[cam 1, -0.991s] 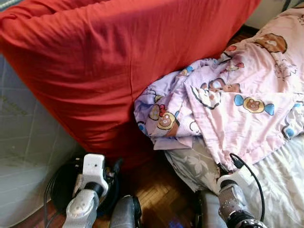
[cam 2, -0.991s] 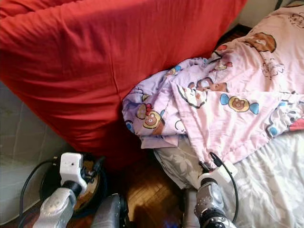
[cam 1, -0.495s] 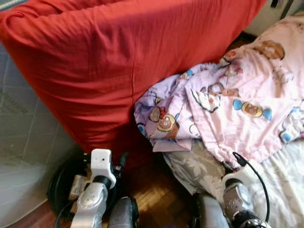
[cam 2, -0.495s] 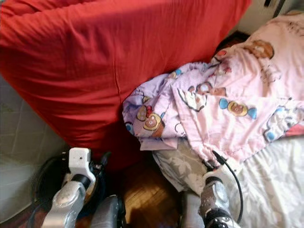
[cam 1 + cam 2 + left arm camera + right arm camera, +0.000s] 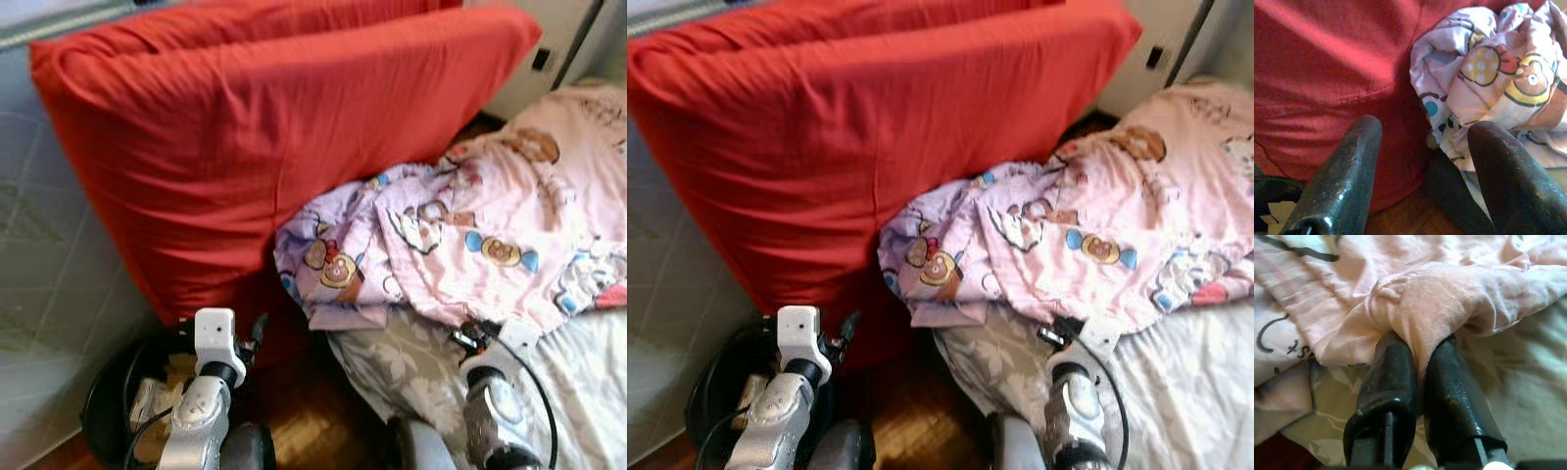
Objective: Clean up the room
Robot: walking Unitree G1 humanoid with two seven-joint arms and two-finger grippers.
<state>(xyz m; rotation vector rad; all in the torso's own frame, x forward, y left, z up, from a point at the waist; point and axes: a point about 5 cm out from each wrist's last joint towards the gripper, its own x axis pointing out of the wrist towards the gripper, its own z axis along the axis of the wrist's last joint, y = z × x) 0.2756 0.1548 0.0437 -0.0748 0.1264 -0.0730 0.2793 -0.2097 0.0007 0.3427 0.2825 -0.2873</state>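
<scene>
At the far left stood a pale quilted mattress (image 5: 49, 284), upright like a wall. Low beside it sat a black bin (image 5: 113, 416) on the floor, with crumpled scraps of paper inside. The left arm (image 5: 201, 411) reached forward over the bin, silver with a white wrist block. The left gripper (image 5: 1422, 161) was released, its two black fingers (image 5: 1342, 181) spread well apart and holding nothing. Between those fingers, the left wrist view looked toward red fabric and a bunched edge of printed cloth.

A very large red cushion (image 5: 274, 147) leaned against the mattress and took up most of the upper middle of the scene. Its lower edge met a strip of dark wooden floor (image 5: 304, 411).

To the right of the cushion lay the blanket (image 5: 460, 235), pale pink and lilac, printed with cartoon bears and wrapped sweets. Its crumpled left corner pressed against the cushion and hung over the corner of the bed. The rest spread to the right across the bed. Beneath it showed a grey bedsheet (image 5: 392, 367) with a pale flower pattern.

Low at the right, the right arm (image 5: 490, 411) reached up to the near edge of the blanket, a black cable looping beside its wrist. The right gripper (image 5: 1418, 364) was clenched on the blanket, a fold of soft pink cloth pinched between its two black fingers (image 5: 1388, 382). The pinched fold lay just above the bedsheet.

At the upper right stood a pale wall (image 5: 558, 49).
</scene>
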